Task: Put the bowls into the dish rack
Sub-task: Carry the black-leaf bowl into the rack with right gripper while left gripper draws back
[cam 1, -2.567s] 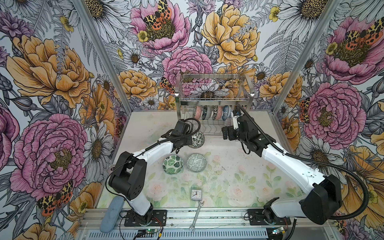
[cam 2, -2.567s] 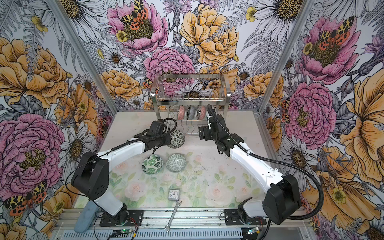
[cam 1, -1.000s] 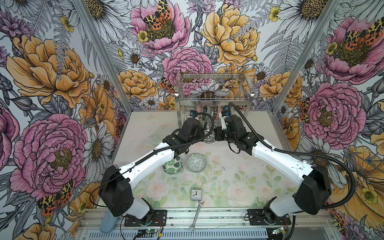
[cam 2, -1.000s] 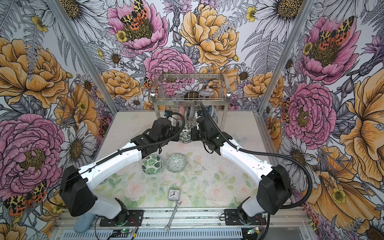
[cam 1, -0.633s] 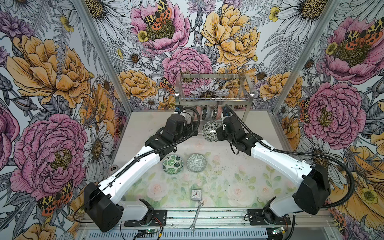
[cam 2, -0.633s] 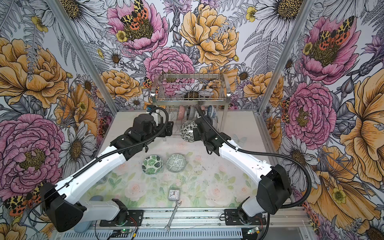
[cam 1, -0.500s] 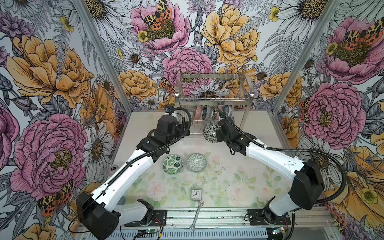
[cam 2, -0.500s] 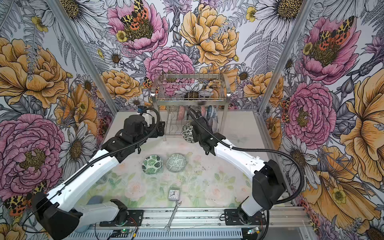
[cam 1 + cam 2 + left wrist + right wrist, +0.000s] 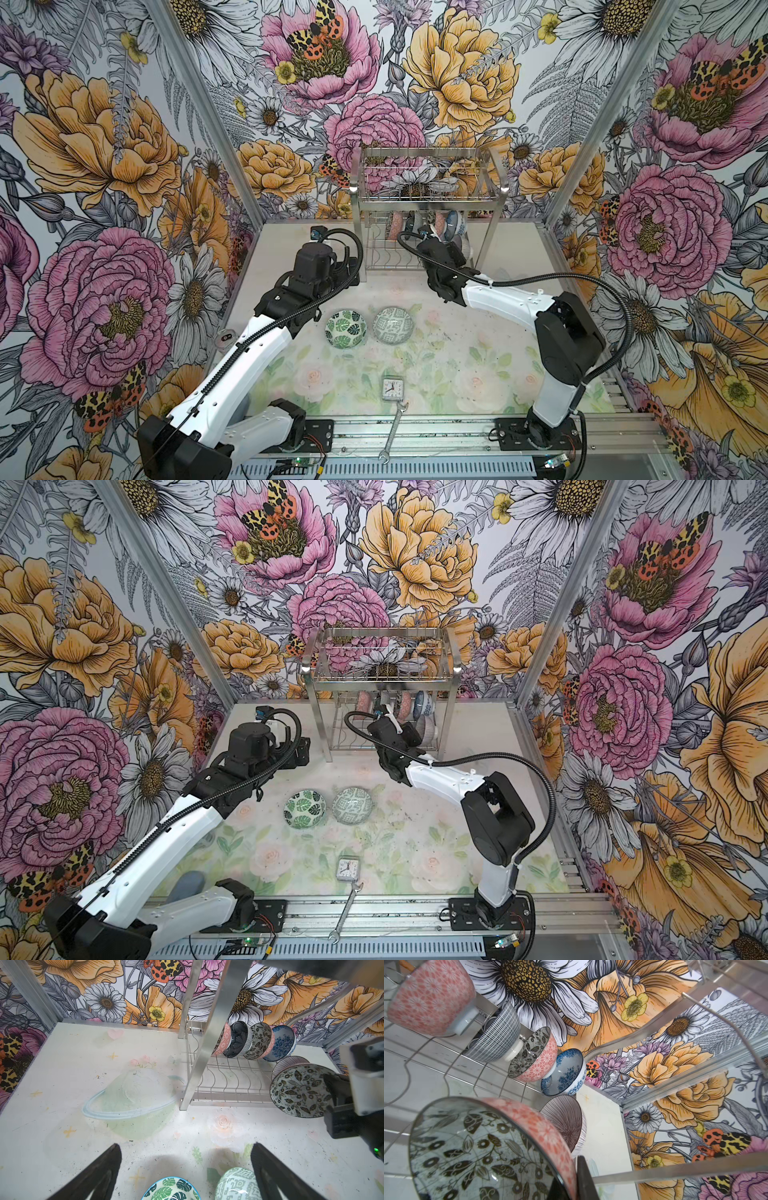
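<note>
Under the upper basket of the dish rack (image 9: 428, 203), at its front right, the right gripper (image 9: 327, 1093) pinches the rim of a floral bowl (image 9: 483, 1153), held on edge just before a striped bowl (image 9: 291, 1064). Left of the rack, the left gripper (image 9: 185, 1147) hangs wide open and empty above the green leaf bowl (image 9: 345, 329).

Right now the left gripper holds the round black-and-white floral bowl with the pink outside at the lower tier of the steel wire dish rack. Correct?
Wrong arm. The right gripper holds the round black-and-white floral bowl with the pink outside by its rim, at the lower tier of the steel wire dish rack. The left wrist view shows this, and there the left gripper is open and empty.
</note>
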Controlling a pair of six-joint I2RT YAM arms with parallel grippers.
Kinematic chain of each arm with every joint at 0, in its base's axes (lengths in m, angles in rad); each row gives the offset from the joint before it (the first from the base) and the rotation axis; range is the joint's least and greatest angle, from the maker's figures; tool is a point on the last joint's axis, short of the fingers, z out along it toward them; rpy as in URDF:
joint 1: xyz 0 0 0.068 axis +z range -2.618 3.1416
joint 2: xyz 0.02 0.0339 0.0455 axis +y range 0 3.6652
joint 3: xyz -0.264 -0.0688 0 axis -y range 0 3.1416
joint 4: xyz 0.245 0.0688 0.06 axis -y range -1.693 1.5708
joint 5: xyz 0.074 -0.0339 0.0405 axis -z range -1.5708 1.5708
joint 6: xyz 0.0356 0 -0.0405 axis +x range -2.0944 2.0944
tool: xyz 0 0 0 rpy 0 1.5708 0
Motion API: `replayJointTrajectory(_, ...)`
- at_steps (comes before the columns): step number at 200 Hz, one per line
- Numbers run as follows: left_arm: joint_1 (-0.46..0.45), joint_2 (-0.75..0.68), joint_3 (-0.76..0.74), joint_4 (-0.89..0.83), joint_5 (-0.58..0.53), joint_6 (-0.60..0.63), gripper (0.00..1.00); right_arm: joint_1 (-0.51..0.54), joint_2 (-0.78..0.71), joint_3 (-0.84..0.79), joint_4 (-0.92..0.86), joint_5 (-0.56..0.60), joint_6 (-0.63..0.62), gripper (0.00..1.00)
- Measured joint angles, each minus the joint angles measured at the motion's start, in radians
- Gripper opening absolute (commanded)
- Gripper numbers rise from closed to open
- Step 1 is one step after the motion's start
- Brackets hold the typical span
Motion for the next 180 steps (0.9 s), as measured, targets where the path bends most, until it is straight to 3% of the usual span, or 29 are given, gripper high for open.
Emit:
replayJointTrajectory(56, 0.007, 0.0, -0.003, 0.0, 0.039, 0.003, 0.99, -0.019, 0.2, 0.126, 0.198, 0.11, -0.206, 0.0)
replayJointTrajectory(131, 0.052, -0.021, -0.035, -0.005, 0.077, 0.003, 0.99, -0.084, 0.333, 0.229, 0.379, 0.187, -0.406, 0.0)
replayJointTrajectory(180, 0.064, -0.031, -0.035, -0.007, 0.093, 0.002, 0.98, -0.103, 0.388, 0.23, 0.414, 0.198, -0.47, 0.0)
